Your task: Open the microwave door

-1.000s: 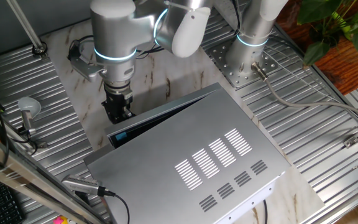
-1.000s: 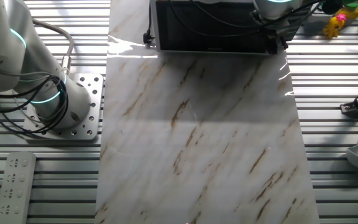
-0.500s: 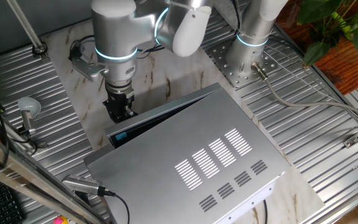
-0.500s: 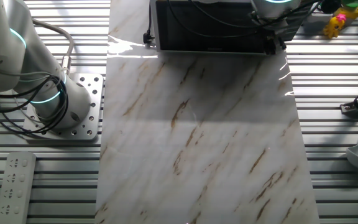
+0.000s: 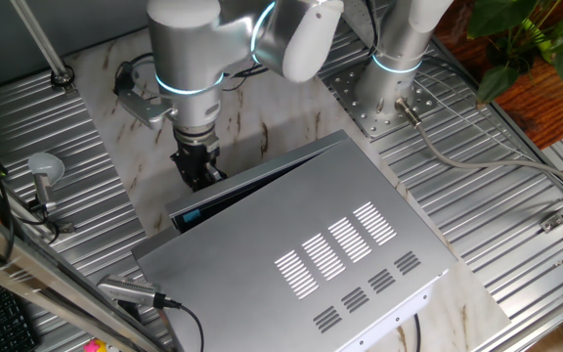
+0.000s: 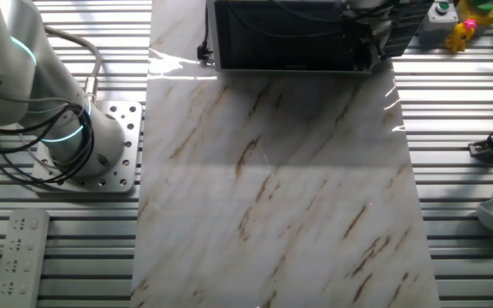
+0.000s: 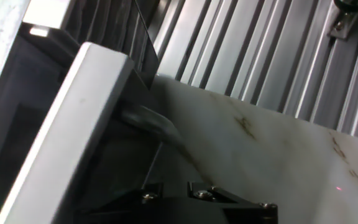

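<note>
The microwave (image 5: 311,249) sits on the marble slab (image 6: 272,197), its long side running across the slab, front facing the arm's base (image 5: 384,108). Its black door (image 6: 285,38) stands partly open at that front. The gripper (image 5: 195,172) hangs at the door's edge; I can't tell how wide its fingers are.

Large silver-grey sheet-metal microwave (image 5: 330,259), slotted top (rows of dark vents). Flat black glassy microwave door (image 6: 285,36). White marble slab (image 6: 276,180), brown-veined. Ribbed grey metal table (image 5: 516,210).
</note>
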You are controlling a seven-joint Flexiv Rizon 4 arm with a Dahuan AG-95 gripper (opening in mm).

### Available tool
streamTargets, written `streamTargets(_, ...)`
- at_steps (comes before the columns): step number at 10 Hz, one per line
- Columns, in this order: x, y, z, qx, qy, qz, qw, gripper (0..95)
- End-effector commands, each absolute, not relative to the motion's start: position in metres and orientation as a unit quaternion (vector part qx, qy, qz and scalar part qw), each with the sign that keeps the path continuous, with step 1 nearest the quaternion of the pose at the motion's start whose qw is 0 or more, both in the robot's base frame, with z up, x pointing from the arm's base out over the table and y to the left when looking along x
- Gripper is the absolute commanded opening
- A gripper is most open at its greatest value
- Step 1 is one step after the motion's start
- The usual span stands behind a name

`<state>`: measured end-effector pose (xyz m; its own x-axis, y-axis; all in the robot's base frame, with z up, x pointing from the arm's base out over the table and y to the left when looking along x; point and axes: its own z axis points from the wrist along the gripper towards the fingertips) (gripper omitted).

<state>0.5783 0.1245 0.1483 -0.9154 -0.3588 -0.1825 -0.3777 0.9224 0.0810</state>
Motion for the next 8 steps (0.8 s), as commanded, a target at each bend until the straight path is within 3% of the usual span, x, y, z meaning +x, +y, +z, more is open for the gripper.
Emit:
streamTargets(1,0.576,0.120,0.153,-0.190,0.977,0.058,0.078,19.0)
streamTargets(8,0.590,0.094,0.203,-0.189,0.979,0.064,0.042,19.0)
